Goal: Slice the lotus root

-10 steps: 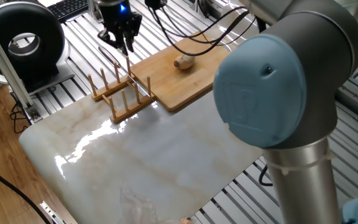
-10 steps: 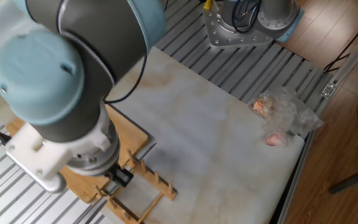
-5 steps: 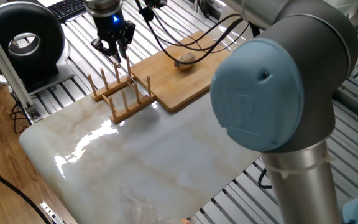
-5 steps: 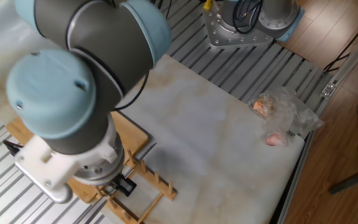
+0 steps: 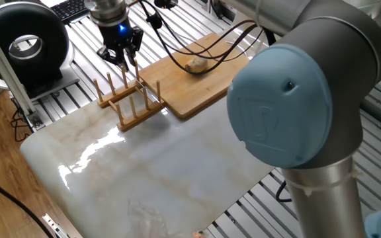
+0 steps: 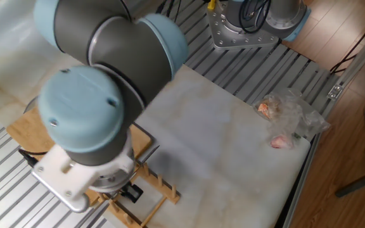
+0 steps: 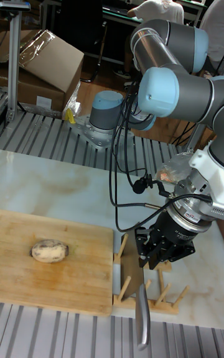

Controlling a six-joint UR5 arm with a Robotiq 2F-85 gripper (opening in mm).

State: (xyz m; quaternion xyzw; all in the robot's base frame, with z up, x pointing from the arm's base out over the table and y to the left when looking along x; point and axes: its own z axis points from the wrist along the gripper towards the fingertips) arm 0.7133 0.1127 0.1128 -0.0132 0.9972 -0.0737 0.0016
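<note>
A: How far along is the slicing?

B: By the look of it, barely begun. The lotus root (image 7: 49, 250) lies whole on the bamboo board (image 7: 74, 280), a little toward nine o'clock of the board's middle in the tall fixed view, with no cut pieces beside it. In one fixed view the root (image 5: 196, 65) sits near the board's middle, well apart from the arm's working end.

A: And the arm?

B: The gripper (image 7: 151, 257) hangs over the wooden rack (image 7: 149, 296), which stands just beside the board's edge at three o'clock in the tall view. A knife (image 7: 140, 313) rests in that rack, blade up between the pegs and grey handle pointing down toward six o'clock. So the tool is not yet out of its holder, and the fetching, the carry to the board and all the cuts appear to remain.

A: Are the fingers on the knife?

B: They reach down right at the blade's upper end. In one fixed view the fingers (image 5: 122, 58) look drawn near together above the rack's pegs, with only a narrow gap. Whether they pinch the blade or merely straddle it, the pictures do not settle; the other fixed view is blocked by the arm's own wrist.

A: Anything else on the bench?

B: A crumpled plastic bag (image 6: 289, 114) at the marble bench's (image 6: 233, 152) far corner, well apart from everything.
</note>
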